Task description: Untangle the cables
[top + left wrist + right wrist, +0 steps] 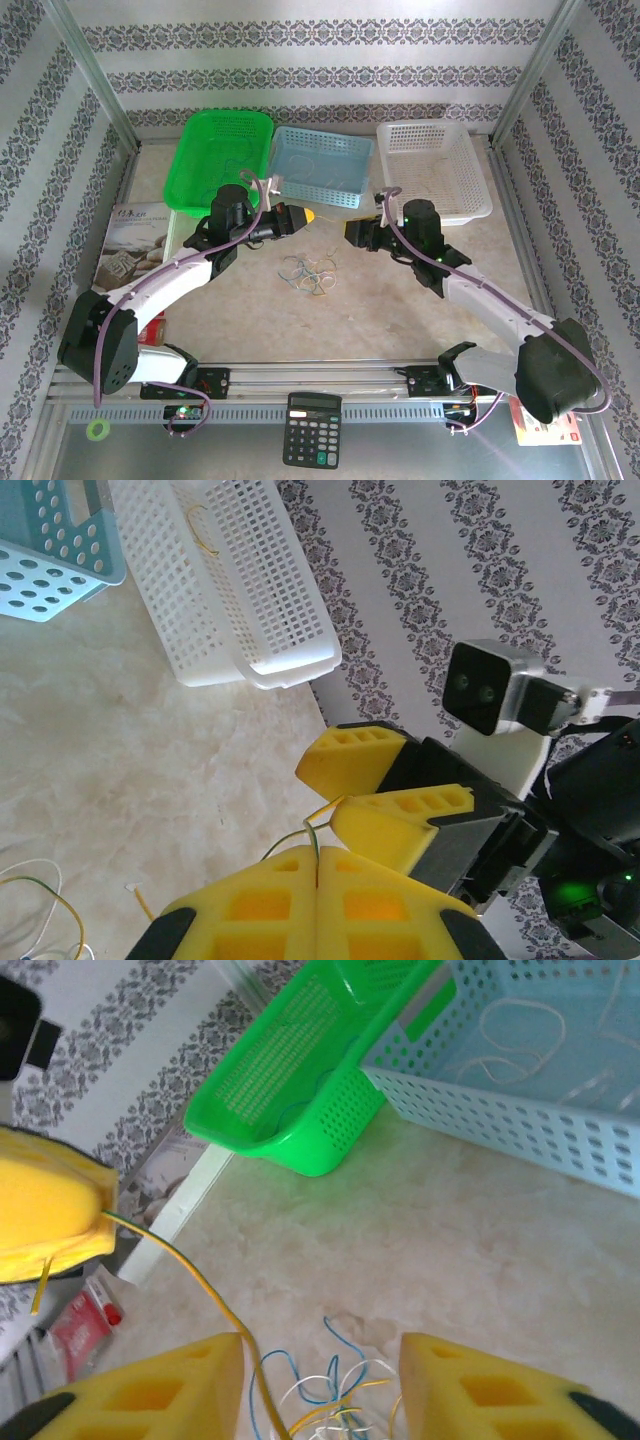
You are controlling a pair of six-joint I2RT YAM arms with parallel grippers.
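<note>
Left jaws are pinching a yellow cable [200,1288] near the tangle [310,272]; right jaws are standing spread; baskets [318,190] are sitting behind.

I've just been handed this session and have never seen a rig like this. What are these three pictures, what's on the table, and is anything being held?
Two robot arms are bolted at the near edge of the table. The overhead picture looks down from behind them. The other two come from a camera on each wrist, so the yellow blocks at the bottom are that arm's own fingers. The left tool is shut on one thin yellow-green cable, which runs across toward the right tool's fingers; a loose tangle lies on the table. The right tool is open, holding nothing, facing the left one. Behind them stand a green basket, a blue basket and a white basket. A calculator lies at the near edge.
</note>
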